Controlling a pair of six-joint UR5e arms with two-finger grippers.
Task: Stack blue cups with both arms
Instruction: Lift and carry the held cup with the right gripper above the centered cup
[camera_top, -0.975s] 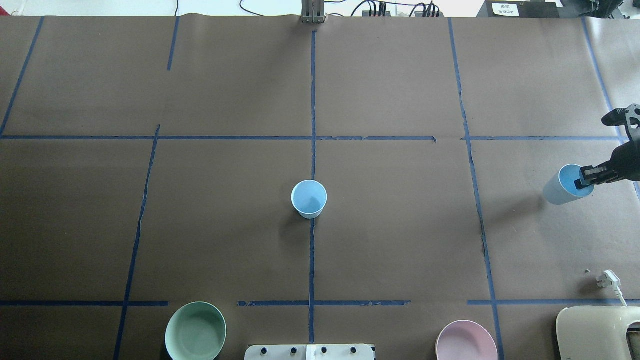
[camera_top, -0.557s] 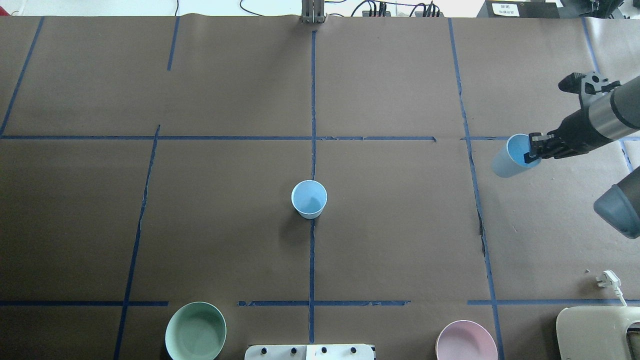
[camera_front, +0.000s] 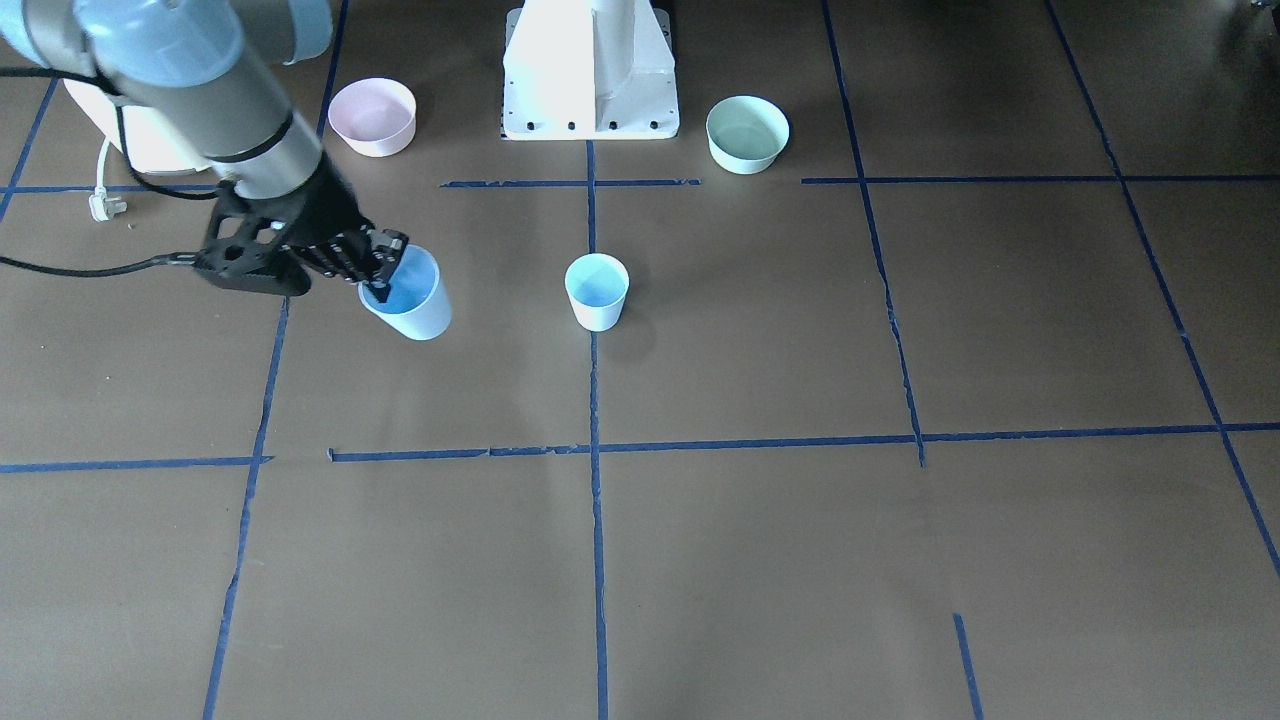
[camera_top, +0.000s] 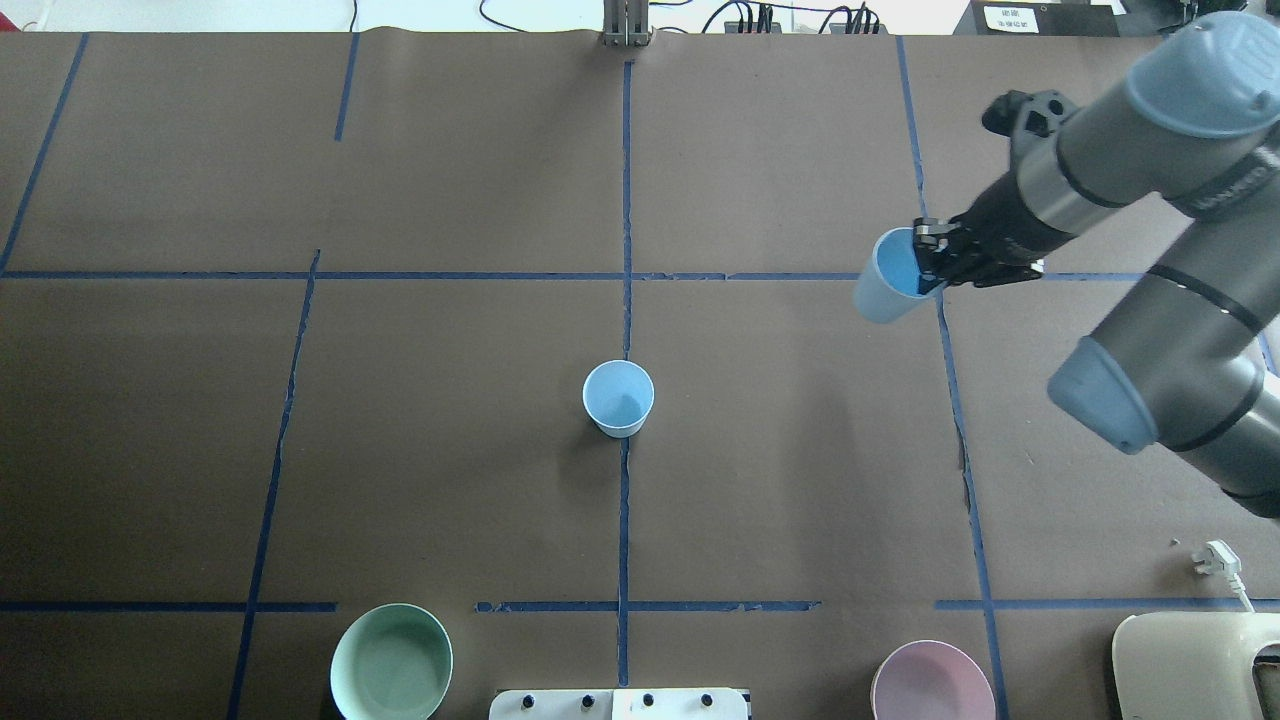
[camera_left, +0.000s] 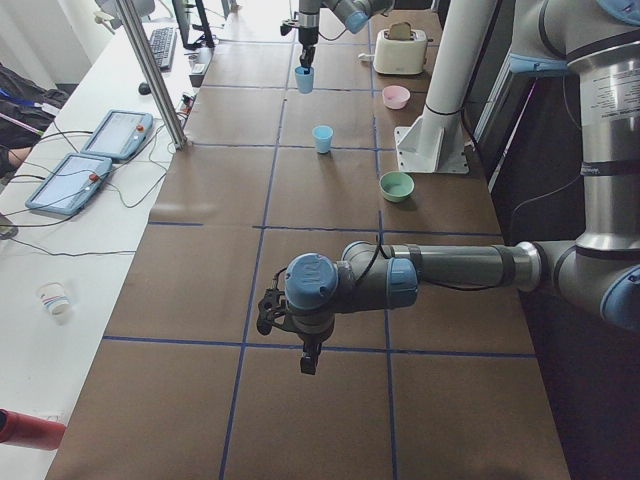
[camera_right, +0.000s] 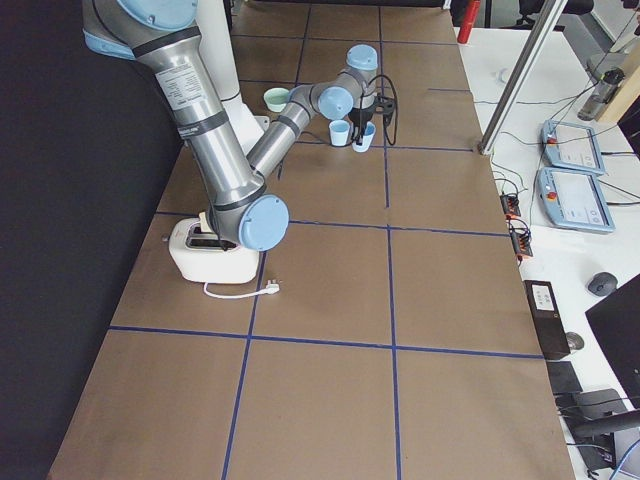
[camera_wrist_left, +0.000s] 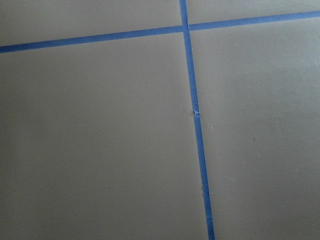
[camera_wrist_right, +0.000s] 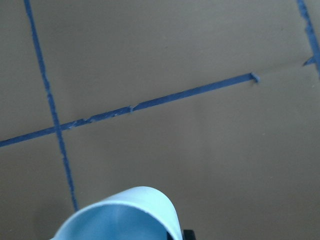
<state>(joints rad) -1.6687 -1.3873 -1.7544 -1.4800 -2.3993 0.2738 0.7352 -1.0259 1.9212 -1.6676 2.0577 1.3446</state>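
Front-facing view: left of centre, the right gripper is clamped on the rim of the held cup (one finger inside, the cup tilted). The standing cup sits upright near mid-frame.

Overhead view: the held cup hangs at upper right, well apart from the standing cup at centre.

Left side view: the left gripper hovers in the lower middle; I cannot tell how far open it is.

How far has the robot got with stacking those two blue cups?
Roughly halfway. Done: the right gripper has one blue cup pinched by its rim and off the table. In hand: that cup hangs tilted, off to one side of the second cup, which stands upright mid-table. Left: bring it over, lower it in, let go.
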